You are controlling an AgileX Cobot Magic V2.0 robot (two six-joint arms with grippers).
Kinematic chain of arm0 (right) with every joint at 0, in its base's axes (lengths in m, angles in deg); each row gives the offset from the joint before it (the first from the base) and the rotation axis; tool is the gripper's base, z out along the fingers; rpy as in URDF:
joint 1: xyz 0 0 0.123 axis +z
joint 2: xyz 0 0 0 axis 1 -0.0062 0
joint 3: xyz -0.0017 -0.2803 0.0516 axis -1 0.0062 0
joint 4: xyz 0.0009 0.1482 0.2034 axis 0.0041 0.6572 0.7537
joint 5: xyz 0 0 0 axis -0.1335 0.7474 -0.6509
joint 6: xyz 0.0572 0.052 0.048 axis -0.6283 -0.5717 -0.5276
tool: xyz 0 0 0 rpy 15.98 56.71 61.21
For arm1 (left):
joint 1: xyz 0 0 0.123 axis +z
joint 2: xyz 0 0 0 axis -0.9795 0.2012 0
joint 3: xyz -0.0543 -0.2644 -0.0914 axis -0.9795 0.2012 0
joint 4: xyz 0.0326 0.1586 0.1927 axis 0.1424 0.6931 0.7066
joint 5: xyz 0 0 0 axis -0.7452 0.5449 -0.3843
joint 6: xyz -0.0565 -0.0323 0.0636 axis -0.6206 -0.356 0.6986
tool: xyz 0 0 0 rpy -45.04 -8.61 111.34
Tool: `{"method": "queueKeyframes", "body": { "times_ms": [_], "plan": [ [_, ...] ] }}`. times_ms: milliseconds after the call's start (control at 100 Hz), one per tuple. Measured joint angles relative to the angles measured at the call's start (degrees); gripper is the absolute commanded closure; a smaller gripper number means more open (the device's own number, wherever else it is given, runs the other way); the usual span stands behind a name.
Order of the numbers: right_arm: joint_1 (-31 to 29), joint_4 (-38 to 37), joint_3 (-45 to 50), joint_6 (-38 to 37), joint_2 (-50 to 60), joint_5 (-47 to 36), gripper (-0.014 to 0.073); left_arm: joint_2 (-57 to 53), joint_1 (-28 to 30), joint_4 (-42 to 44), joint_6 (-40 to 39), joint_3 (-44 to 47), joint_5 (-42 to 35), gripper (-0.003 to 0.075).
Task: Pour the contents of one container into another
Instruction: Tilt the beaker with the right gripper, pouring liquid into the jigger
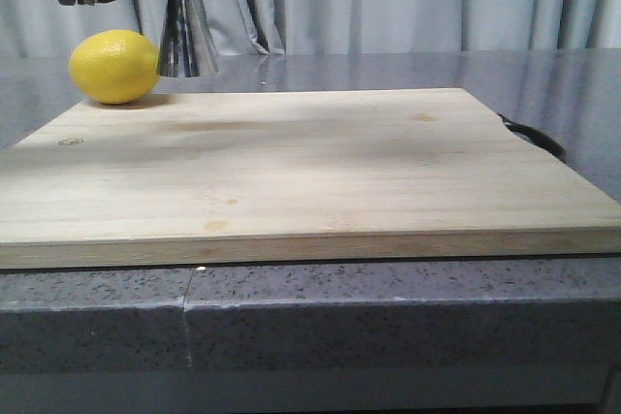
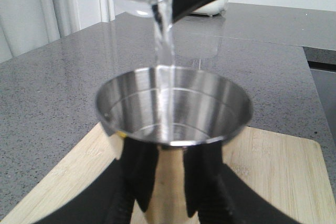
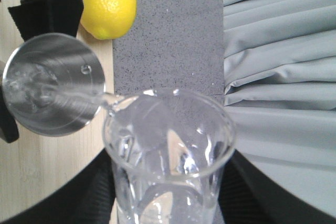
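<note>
The beaker [image 3: 170, 156], pinched by the right fingers [image 3: 100, 192] and tipped with its lip directly above the jigger [image 2: 173, 108], is streaming clear liquid into that upright cup, which the left fingers [image 2: 131, 182] are clamping above the board's [image 1: 310, 172] far-left corner beside the lemon [image 1: 114, 66].

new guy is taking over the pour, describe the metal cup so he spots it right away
Find the wooden board and go to its far left corner, where a lemon sits. The metal cup is held right beside it: shiny steel with flared sides, unlike the clear glass beaker pouring into it.
</note>
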Motion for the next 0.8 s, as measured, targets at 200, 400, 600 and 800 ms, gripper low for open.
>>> {"method": "queueKeyframes", "body": {
  "times_ms": [200,400,600,800],
  "plan": [
    [0.0,0.0,0.0,2.3,0.0,-0.3,0.027,0.0,0.0,0.0,0.0,0.0,0.0,0.0514],
    [0.0,-0.1,0.0,4.0,0.0,-0.5,0.027,0.0,0.0,0.0,0.0,0.0,0.0,0.0514],
    [0.0,-0.6,0.0,5.5,0.0,-0.9,0.027,0.0,0.0,0.0,0.0,0.0,0.0,0.0514],
    [0.0,-1.2,0.0,6.0,0.0,-2.0,0.027,0.0,0.0,0.0,0.0,0.0,0.0,0.0514]
  ]
}}
